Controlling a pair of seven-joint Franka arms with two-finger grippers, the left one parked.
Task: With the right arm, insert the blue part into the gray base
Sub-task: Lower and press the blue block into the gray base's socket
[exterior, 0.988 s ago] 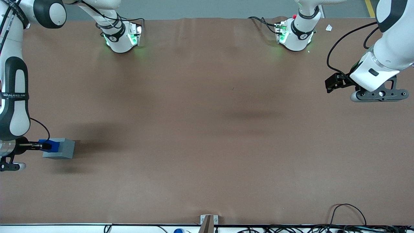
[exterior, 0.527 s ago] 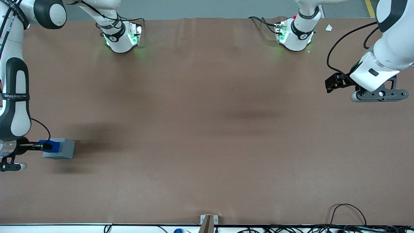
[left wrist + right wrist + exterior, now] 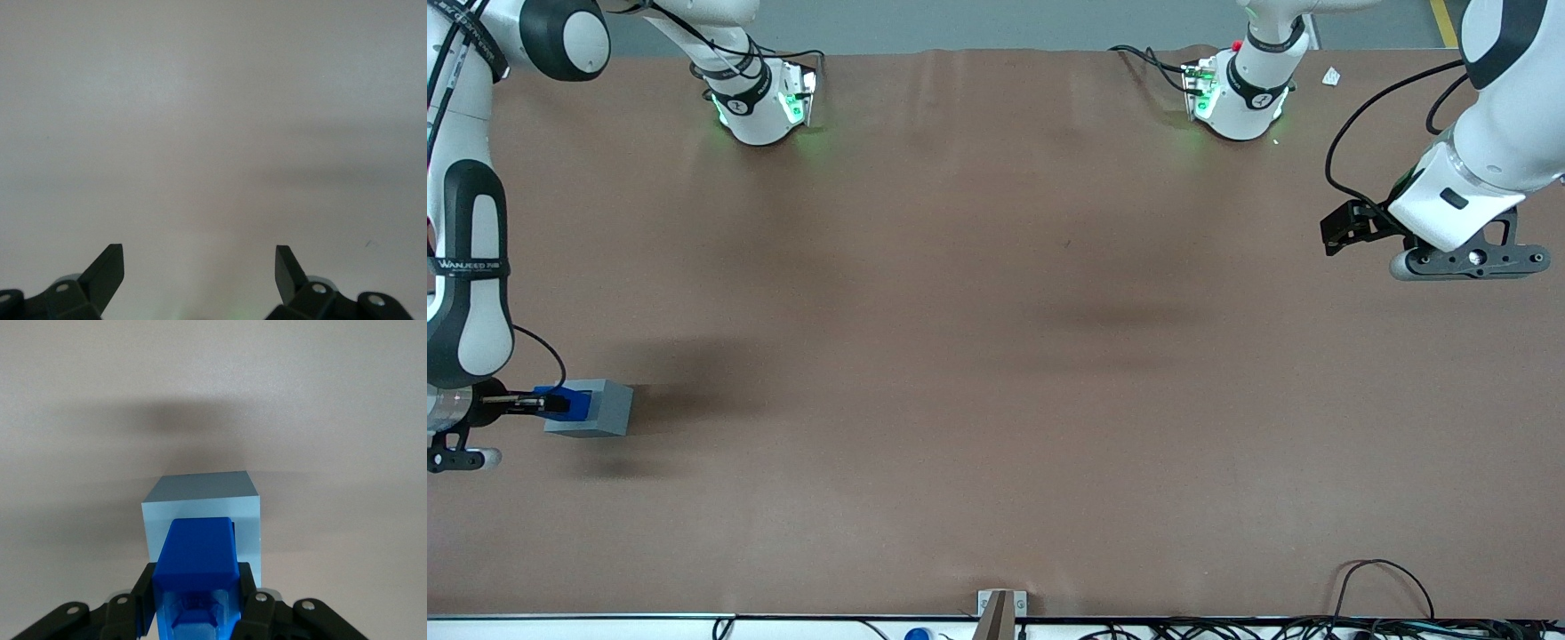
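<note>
The gray base (image 3: 598, 409) sits on the brown table at the working arm's end. My right arm's gripper (image 3: 551, 403) points almost straight down and is shut on the blue part (image 3: 569, 402), whose end meets the base's face toward the gripper. In the right wrist view the gripper (image 3: 197, 590) has both black fingers (image 3: 144, 590) pressed on the sides of the blue part (image 3: 197, 553). The part's end covers the socket of the gray base (image 3: 200, 495). How deep it sits in the socket is hidden.
Two arm bases (image 3: 760, 98) (image 3: 1240, 93) stand at the table edge farthest from the front camera. The parked arm's gripper (image 3: 1352, 227) hangs at its end of the table. A small bracket (image 3: 1000, 604) and cables (image 3: 1383, 587) lie at the near edge.
The right arm's forearm has shifted very slightly. The gripper, the blue part and the gray base stay where they were.
</note>
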